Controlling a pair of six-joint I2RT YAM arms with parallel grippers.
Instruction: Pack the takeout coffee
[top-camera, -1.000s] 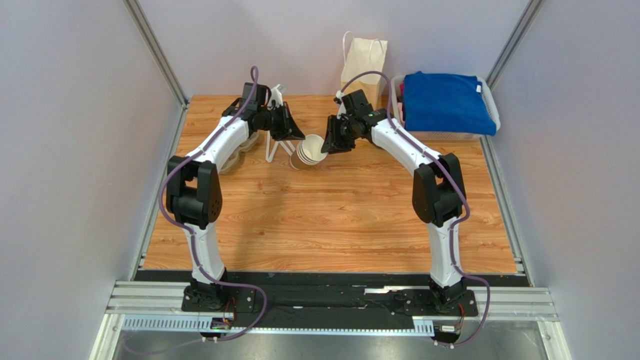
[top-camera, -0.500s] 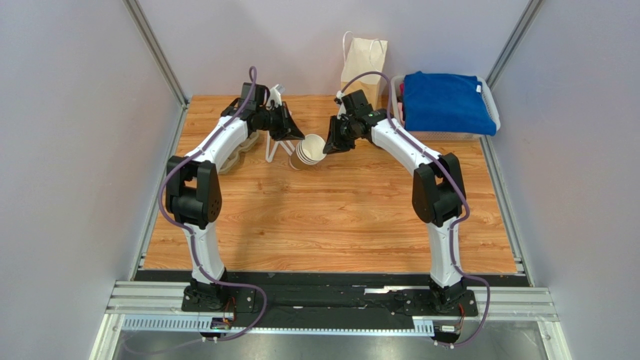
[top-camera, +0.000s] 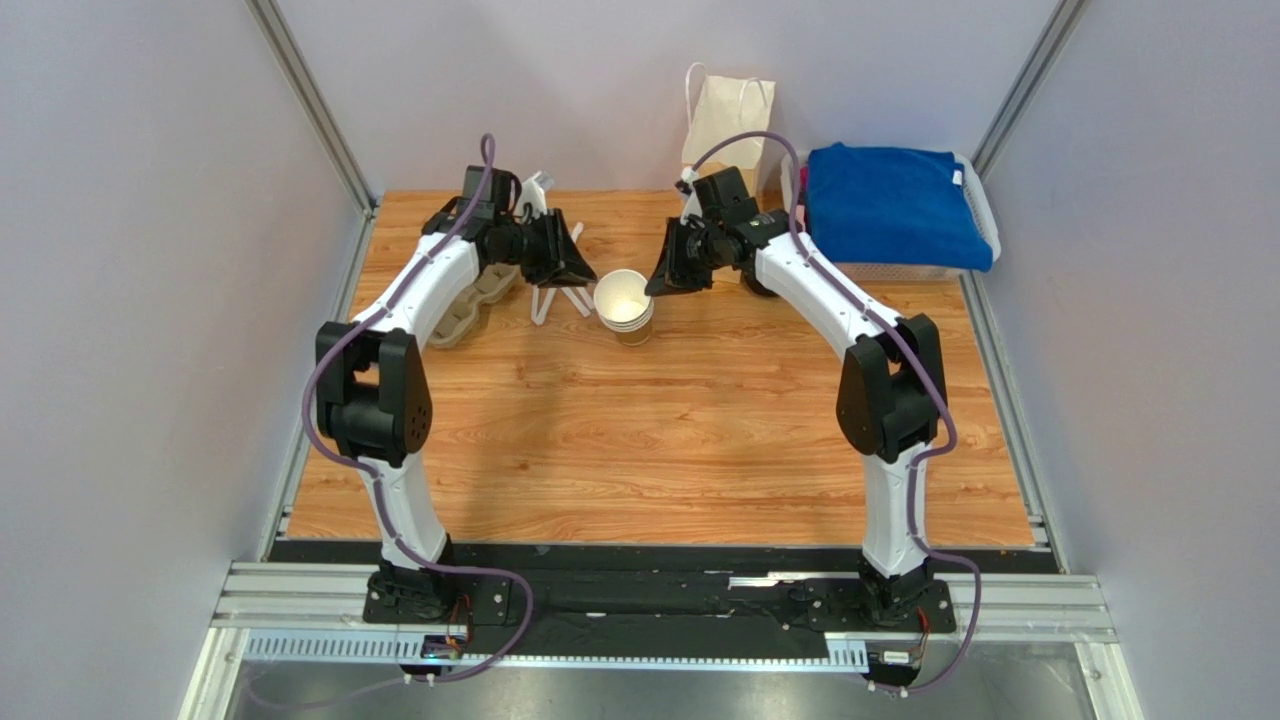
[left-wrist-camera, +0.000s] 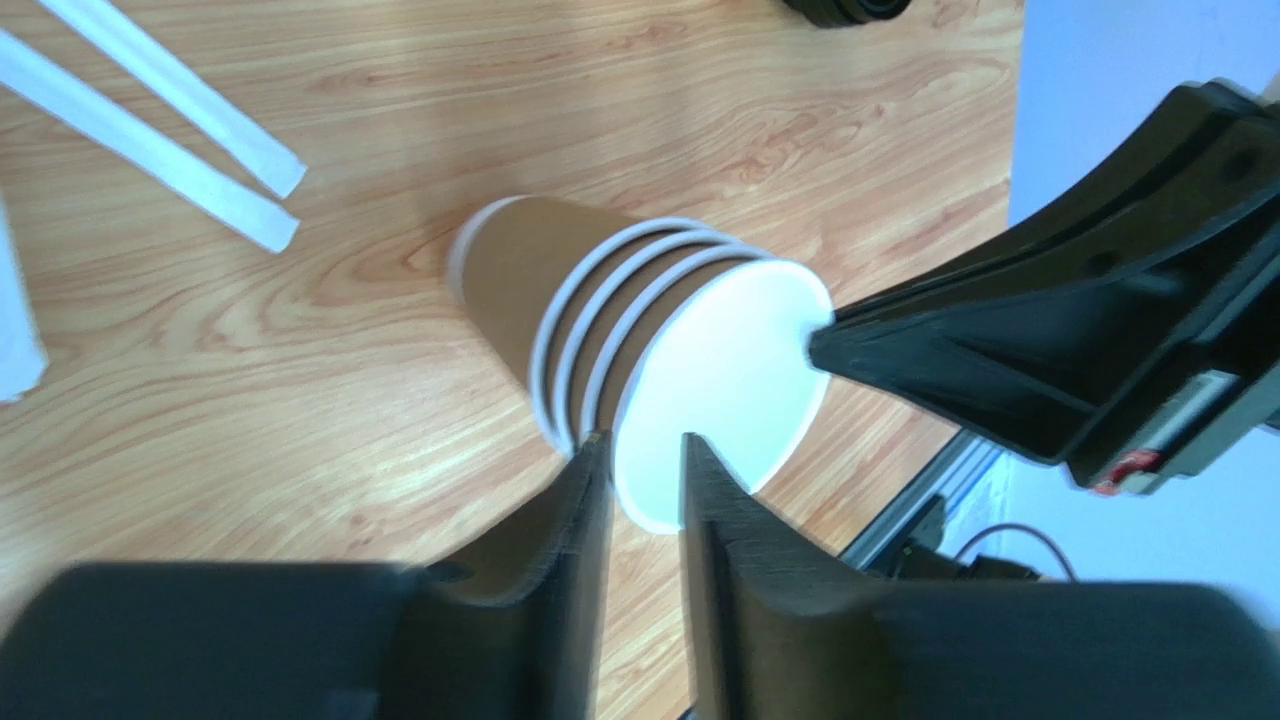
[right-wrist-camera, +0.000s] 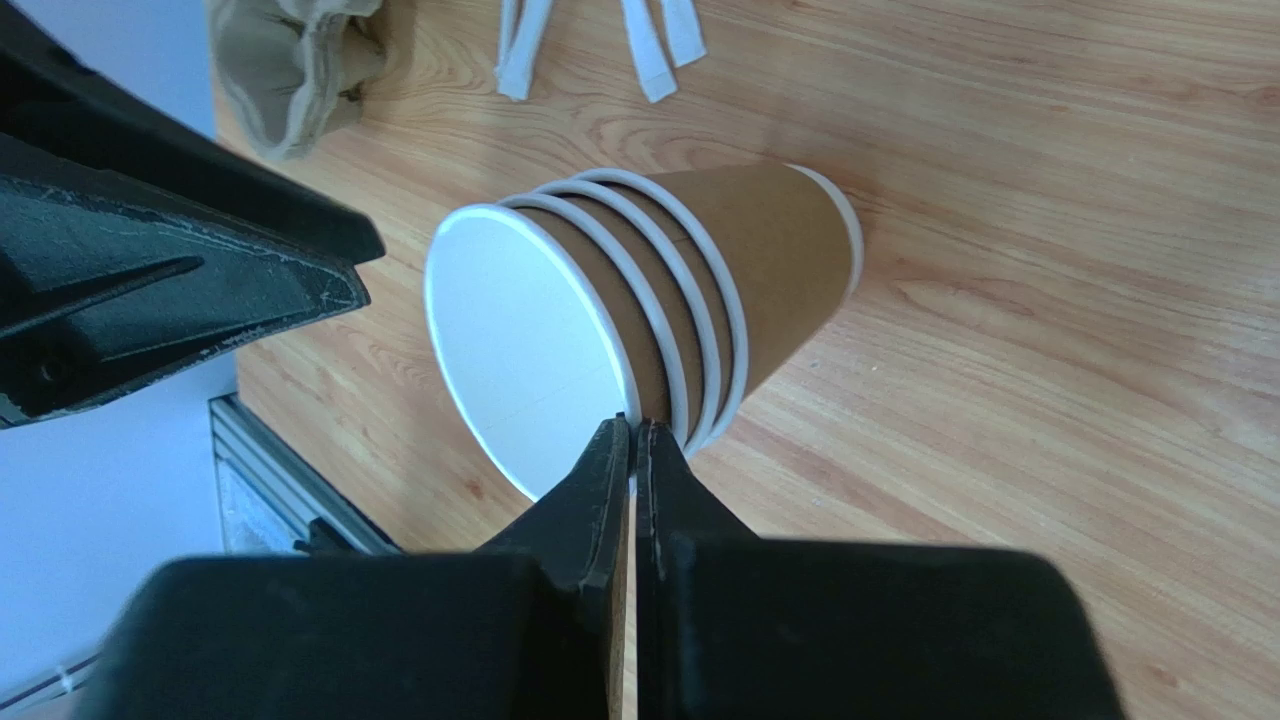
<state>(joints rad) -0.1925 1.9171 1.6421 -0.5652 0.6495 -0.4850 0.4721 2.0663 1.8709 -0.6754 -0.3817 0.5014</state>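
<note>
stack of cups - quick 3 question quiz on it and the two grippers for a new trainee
1. True or false: the stack of cups has a black lid on top.
2. How many cups are nested in it?
3. Which one has its jaws closed at the rim of the top cup? A. left gripper B. right gripper C. both

Key: 1 false; 2 four; 3 B

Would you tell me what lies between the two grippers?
A stack of lidless brown cups stands between the left gripper and the right gripper, clearest in the top view.
</note>
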